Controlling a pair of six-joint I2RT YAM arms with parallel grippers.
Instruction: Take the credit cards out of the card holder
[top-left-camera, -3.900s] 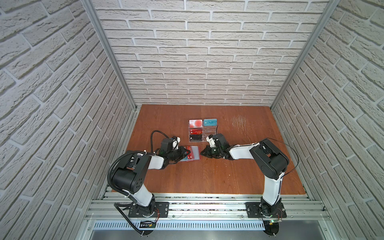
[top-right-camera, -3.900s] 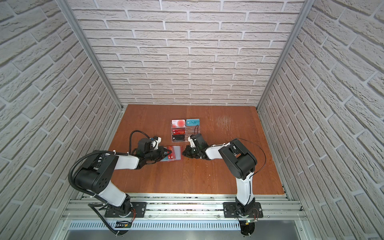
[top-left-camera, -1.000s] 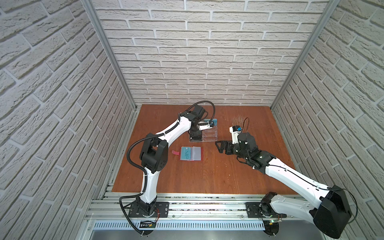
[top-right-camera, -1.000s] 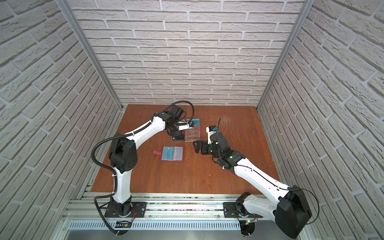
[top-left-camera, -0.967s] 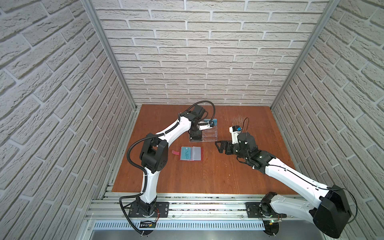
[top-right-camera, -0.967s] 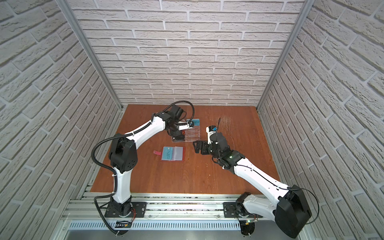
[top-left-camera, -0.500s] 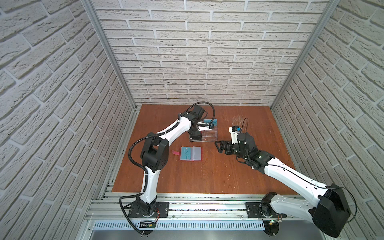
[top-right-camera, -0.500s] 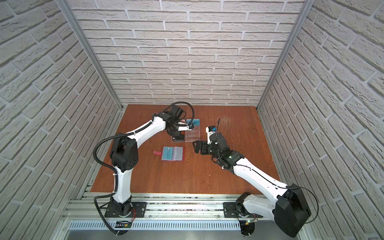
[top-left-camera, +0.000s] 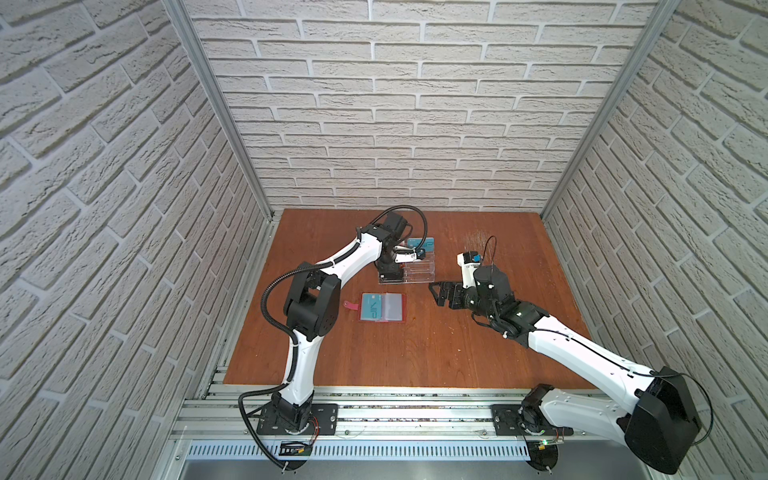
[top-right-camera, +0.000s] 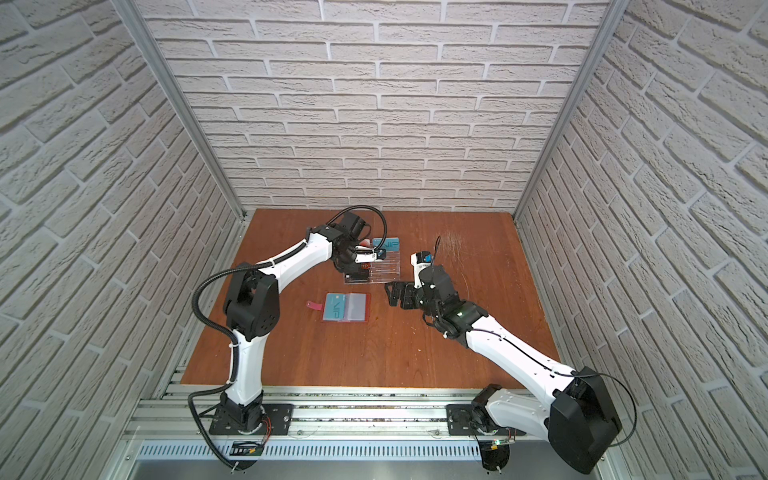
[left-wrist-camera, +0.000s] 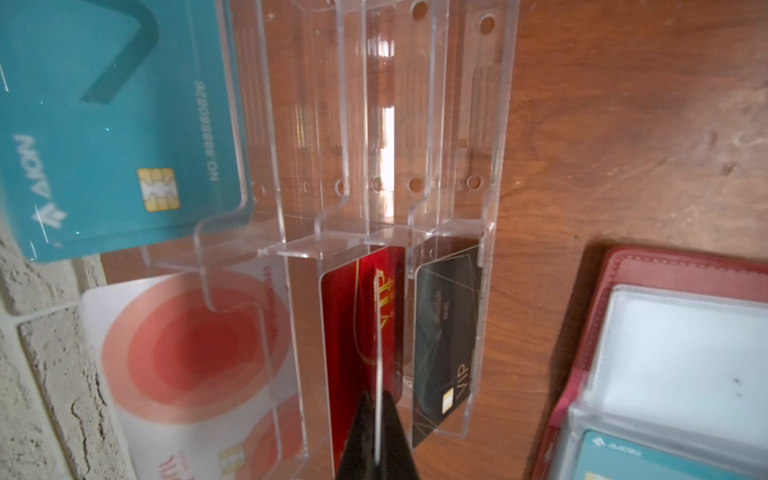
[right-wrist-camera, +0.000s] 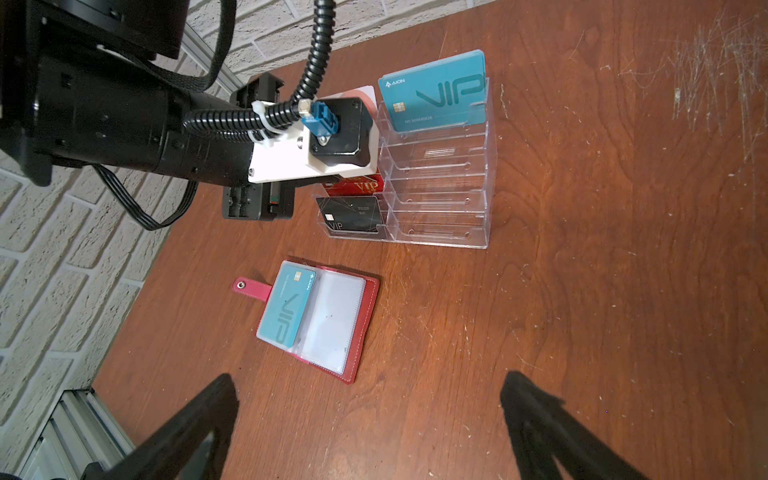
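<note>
The card holder lies open and flat on the worktop, its snap tab pointing left in both top views. A teal VIP card sits in the sleeve page on the tab side; the other page looks blank. To the right of the holder and apart from it, the right end effector hangs released, jaws wide and holding nothing. Behind the holder stands a clear acrylic stand. A black VIP card fills its front tier and a red VIP card the next. The left end effector is over this side, clenched on a thin card seen edge-on; its colour cannot be told. The rear tier holds a white card with red circles and a second teal VIP card.
</note>
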